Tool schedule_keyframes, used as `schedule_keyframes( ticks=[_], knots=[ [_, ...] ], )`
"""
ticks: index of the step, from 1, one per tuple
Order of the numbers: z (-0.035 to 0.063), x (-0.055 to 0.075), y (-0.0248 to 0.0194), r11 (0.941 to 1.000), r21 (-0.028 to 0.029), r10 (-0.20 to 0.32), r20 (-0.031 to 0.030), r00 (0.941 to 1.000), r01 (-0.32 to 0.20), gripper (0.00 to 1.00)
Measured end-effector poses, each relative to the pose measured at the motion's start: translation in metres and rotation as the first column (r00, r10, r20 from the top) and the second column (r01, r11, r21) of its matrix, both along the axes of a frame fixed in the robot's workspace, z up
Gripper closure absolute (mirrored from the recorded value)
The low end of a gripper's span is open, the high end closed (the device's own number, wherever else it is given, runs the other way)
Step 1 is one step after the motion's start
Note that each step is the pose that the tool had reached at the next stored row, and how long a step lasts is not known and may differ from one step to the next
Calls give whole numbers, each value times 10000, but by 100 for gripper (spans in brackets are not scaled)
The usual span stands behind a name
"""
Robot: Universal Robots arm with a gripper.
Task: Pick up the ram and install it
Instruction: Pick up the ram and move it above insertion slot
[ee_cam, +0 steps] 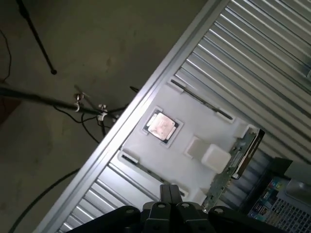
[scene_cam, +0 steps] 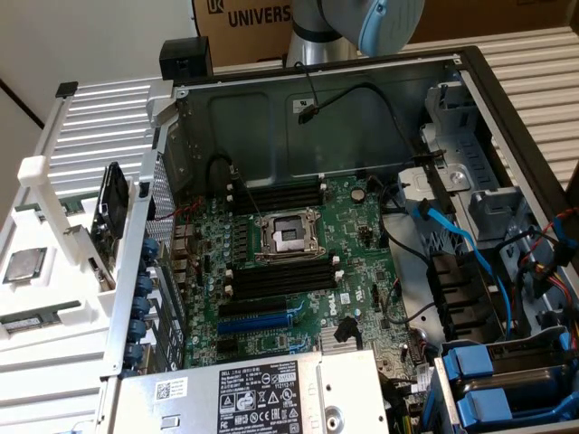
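A white tray [scene_cam: 63, 289] [ee_cam: 194, 116] sits beside the open computer case [scene_cam: 380, 99]. An expansion card [scene_cam: 110, 212] [ee_cam: 232, 167], green with a dark face, leans on its long edge at the tray side nearest the case. A green ram stick with a white label [scene_cam: 32, 321] sits in a tray slot near the exterior view's left edge. On the motherboard [scene_cam: 362, 217], the black memory slots [scene_cam: 276, 194] [scene_cam: 280, 276] with white clips stand empty. My gripper [ee_cam: 169, 193] hangs high over the tray, fingers together with nothing between them. The arm [scene_cam: 353, 27] is behind the case.
A square silver processor chip [scene_cam: 24, 265] [ee_cam: 162, 126] lies in the tray's middle recess. The case holds the processor socket [scene_cam: 288, 237], black and blue cables [scene_cam: 457, 240], a power supply [scene_cam: 262, 393] and blue drive bays [scene_cam: 516, 380]. Past the ribbed table's edge [ee_cam: 141, 102] is floor with stand legs.
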State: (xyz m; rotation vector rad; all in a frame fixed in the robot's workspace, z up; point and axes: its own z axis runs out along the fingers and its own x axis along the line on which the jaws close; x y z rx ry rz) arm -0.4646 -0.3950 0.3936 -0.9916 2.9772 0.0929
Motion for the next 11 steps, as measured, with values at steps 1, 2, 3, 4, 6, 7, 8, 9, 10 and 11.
schedule_keyframes(
  ticks=[1,2,3,4,6,7,8,9,10,11],
  knots=[
    [0,0,0,9998,0,178,-1,9998,-178,89],
    [0,0,0,9994,0,359,0,9994,-359,89],
    [0,0,0,9986,0,538,0,9986,-538,89],
    [-1,0,0,9974,0,723,1,9974,-723,89],
    [-1,0,0,9920,0,1266,0,9920,-1266,89],
    [0,0,0,9895,0,1448,-1,9895,-1448,89],
    [0,0,0,9867,1,1627,-3,9867,-1627,89],
    [0,0,0,9835,1,1809,-5,9835,-1809,89],
    [0,0,0,9802,1,1981,-7,9802,-1981,89],
    [0,0,0,9760,2,2178,-10,9760,-2178,89]
  ],
)
